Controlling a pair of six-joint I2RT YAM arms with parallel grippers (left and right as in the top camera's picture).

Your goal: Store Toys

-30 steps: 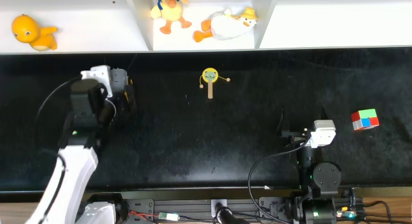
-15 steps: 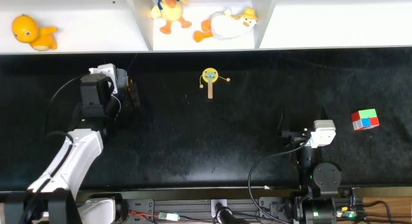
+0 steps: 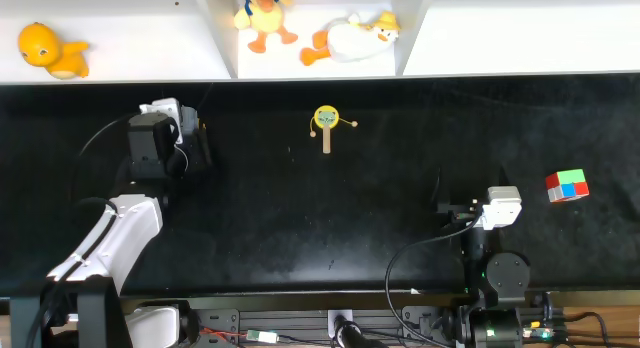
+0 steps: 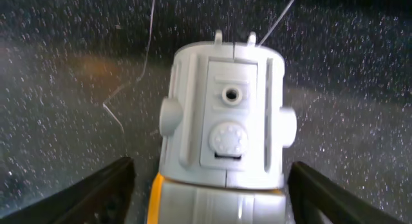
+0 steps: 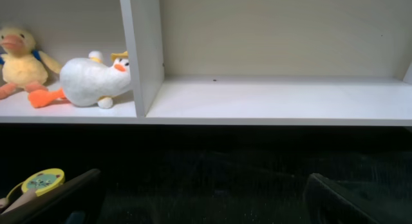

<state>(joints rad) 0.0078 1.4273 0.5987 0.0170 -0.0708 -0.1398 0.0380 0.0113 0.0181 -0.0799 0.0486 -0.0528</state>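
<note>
A white and grey robot toy [image 4: 225, 121] with a yellow part lies on the black table, straight in front of my left wrist camera. My left gripper [image 4: 210, 167] is open, one finger on each side of the toy and apart from it. In the top view the left gripper [image 3: 199, 148] is at the table's left, near the shelf. A small yellow rattle drum [image 3: 326, 119] lies mid-table near the shelf. A coloured cube [image 3: 567, 185] sits at the right. My right gripper [image 5: 205, 179] is open and holds nothing, raised well above the table at the right [image 3: 468, 186].
A white shelf [image 3: 420, 48] runs along the table's far edge. An orange duck [image 3: 50, 48] sits in its left bay, a yellow plush duck [image 3: 263, 13] and a white plush duck [image 3: 350, 38] in the middle bay. The right bay [image 5: 277, 98] is bare.
My left arm has shifted a little to the right and turned its wrist. The right arm, the rattle and the cube have not moved.
</note>
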